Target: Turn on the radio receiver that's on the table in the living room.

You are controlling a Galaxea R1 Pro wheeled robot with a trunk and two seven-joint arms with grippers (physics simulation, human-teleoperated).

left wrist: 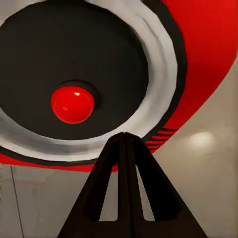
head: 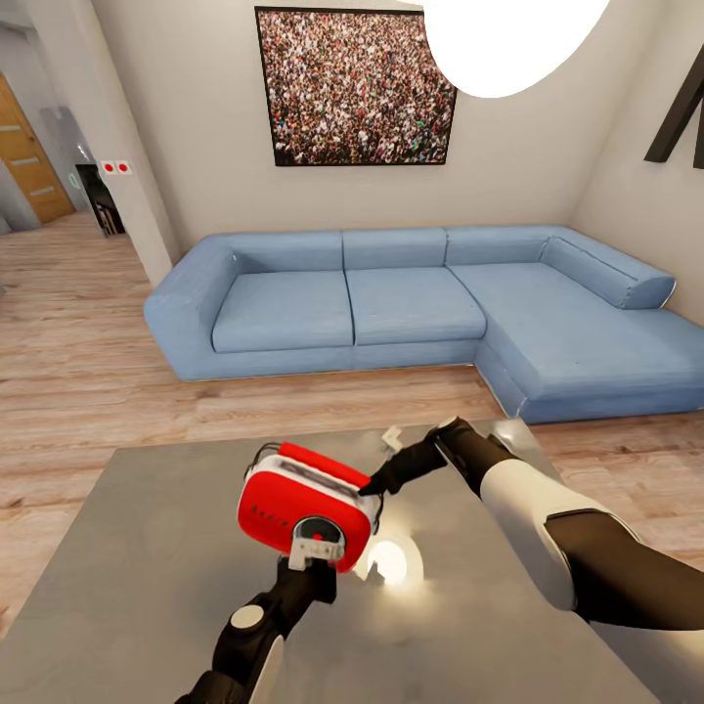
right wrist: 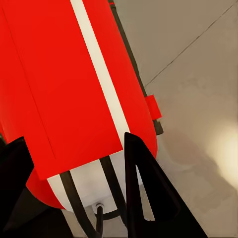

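A: Where is the radio receiver (head: 305, 508)?

B: On the grey desk (head: 137, 557) in the living room, near the middle of the top, with the blue sofa (head: 430, 313) well behind it across the plank floor (head: 68, 332). A crowd picture (head: 357, 88) hangs on the wall above the sofa, and a white lamp (head: 508, 39) cuts into the head view's upper edge.

A: Which way does it point?

B: In the head view its long axis runs roughly from the robot's left to its right, slightly skewed, with the right end nearer. The round dial face is turned toward the robot and tipped upward, so the body looks tilted rather than squarely upright. The white trim band runs along its length.

A: And the left gripper (left wrist: 125, 136)?

B: Its fingers (left wrist: 116, 188) are pressed together, tips meeting, right at the dial's rim. The left wrist view shows the dark dial with a red knob (left wrist: 73, 104) at its centre just beyond the tips.

A: The right gripper (right wrist: 74, 148)?

B: It sits at the radio's right end. In the right wrist view its fingers (right wrist: 144, 188) are spread apart with the red-and-white body between them. I cannot tell whether they are squeezing it or only flanking it.
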